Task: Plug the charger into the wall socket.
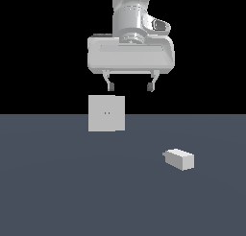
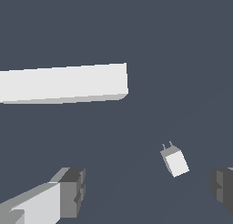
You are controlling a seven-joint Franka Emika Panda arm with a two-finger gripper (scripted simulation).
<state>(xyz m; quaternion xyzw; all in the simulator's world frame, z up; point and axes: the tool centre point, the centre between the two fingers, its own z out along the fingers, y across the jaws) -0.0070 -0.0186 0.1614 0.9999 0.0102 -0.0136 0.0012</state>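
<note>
The charger (image 1: 179, 159) lay on the dark floor (image 1: 57, 192), toward the exterior view's right, its short stub end turned toward that view's left. Nothing touched it. In the wrist view you could make out two thin prongs on that end of the block. The wall socket (image 1: 106, 113) stood upright, well apart from the charger, its two small yellowish holes facing the camera and unfilled. Your gripper (image 1: 130, 88) hung high above the floor, nearer over the socket than the charger, jaws spread wide and holding nothing. By my reading you had barely begun: reaching down, grasping, aligning the prongs and pushing them home were all left.
</note>
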